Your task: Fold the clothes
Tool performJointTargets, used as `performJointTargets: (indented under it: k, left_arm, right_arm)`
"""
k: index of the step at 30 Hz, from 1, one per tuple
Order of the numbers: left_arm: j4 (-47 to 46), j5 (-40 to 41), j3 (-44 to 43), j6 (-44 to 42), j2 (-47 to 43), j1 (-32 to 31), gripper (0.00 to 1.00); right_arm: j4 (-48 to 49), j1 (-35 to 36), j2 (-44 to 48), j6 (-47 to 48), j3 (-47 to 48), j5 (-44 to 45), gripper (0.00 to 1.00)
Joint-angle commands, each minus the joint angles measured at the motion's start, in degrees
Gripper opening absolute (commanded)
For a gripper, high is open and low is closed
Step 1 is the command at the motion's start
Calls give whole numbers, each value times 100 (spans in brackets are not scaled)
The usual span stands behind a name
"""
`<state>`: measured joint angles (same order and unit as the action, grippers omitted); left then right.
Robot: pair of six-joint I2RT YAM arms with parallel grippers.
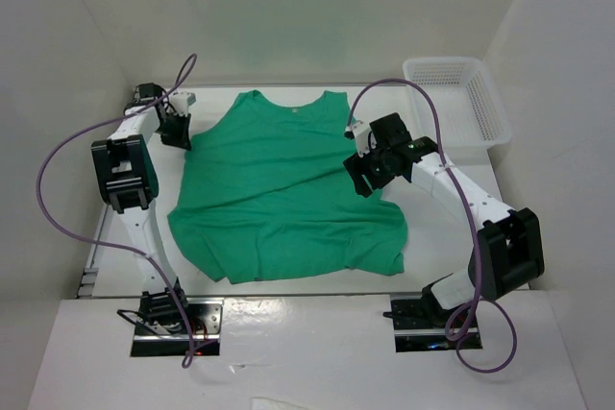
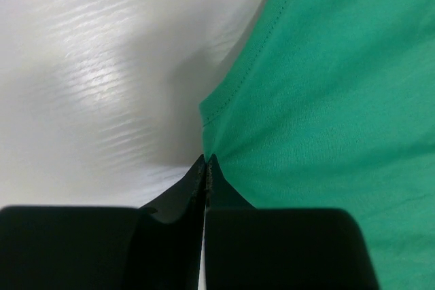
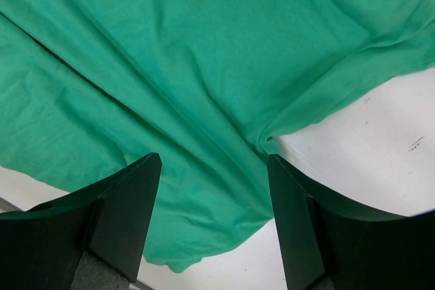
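Cutting off the green tank top (image 2: 326, 100) at the left wrist view's right edge, and at the right wrist view's top and left edges. Hiding its armhole edges beneath the left gripper (image 1: 177, 132) and right gripper (image 1: 365, 175) from above.

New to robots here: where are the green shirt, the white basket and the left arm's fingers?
green shirt (image 1: 288, 189), top view, middle of its body.
white basket (image 1: 491, 103), top view, its right mesh wall.
left arm's fingers (image 2: 189, 187), left wrist view, near one finger's tip.
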<state>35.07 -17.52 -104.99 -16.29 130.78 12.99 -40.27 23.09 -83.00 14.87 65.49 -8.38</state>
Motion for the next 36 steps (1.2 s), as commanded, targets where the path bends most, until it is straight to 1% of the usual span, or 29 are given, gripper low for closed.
performJointTargets:
  k: [1,10,17,22,25,26,28,29,30,31,32,33,36]
  left_arm:
    - [141,196,242,-93,-97,221,0]
    - [88,196,348,-93,-211,475,0]
    - [88,196,462,-93,-211,529,0]
    - [35,380,576,-146,-211,529,0]
    - [-17,381,576,-146,-264,634,1]
    - [-18,381,576,-146,-264,634,5]
    - [43,329,507,-146,-333,686,10]
    - [122,328,506,-146,-412,687,16]
    - [123,232,436,-146,-483,687,28]
    - [184,136,436,-146,-579,739,31]
    - [254,-31,436,-94,-824,740,34]
    - [255,-93,436,-93,-957,740,45]
    - [360,-216,436,-93,-1537,687,56]
  right_arm:
    - [160,-24,4,51,-46,21,72]
    - [212,-24,3,51,-46,74,72]
    - [213,-24,-49,-1,-46,197,72]
    - [213,-24,-49,-2,-46,249,73]
    - [265,-24,-49,-2,-46,310,73]
    - [265,-24,-49,-2,-46,311,73]
    - [265,-24,-49,-54,-46,363,73]
    - [265,-24,-49,-55,-46,364,73]
    - [265,-24,-49,-55,15,442,73]
    - [318,-24,-49,-124,16,443,73]
    - [318,-24,-49,-125,103,504,76]
    - [318,-24,-49,-177,234,504,76]
    - [248,-24,-216,-239,638,504,78]
